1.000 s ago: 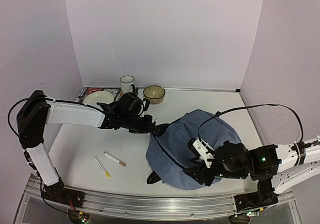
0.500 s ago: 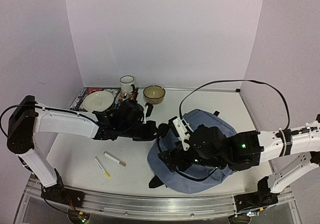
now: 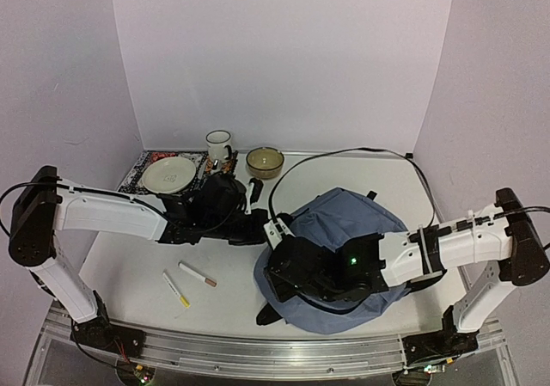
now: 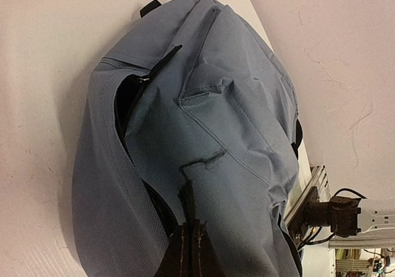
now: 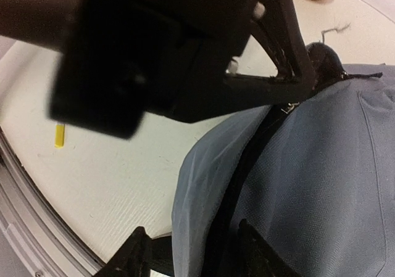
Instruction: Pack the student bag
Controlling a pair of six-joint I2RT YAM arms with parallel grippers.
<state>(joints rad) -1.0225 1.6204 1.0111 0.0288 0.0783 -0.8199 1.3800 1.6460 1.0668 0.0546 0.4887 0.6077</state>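
Top external view: a large, soft grey-blue fabric student bag point(image 3: 361, 231) with black zipper lines lies on the right half of the white desk point(image 3: 129, 248), its open end toward the middle. The left tool point(image 3: 262, 229) reaches in from the left to that end. In the left wrist view its fingers point(image 4: 188, 252) are pressed together, pinching a black tab beside the bag's gaping zipper opening point(image 4: 126, 101).

The right arm stretches across the bag from the right, its tool point(image 3: 279, 270) over the near left edge. The right wrist view shows this tool point(image 5: 196, 252) spread, one finger on either side of the bag's edge and a black zipper line point(image 5: 247, 160); whether the fingers touch the fabric I cannot tell.

Two white markers, one brown-capped point(image 3: 198, 274) and one yellow-tipped point(image 3: 176, 289), lie on the desk left of the bag. At the back stand a round white plate point(image 3: 169, 174), a white mug point(image 3: 218, 145) and a tan bowl point(image 3: 265, 162).
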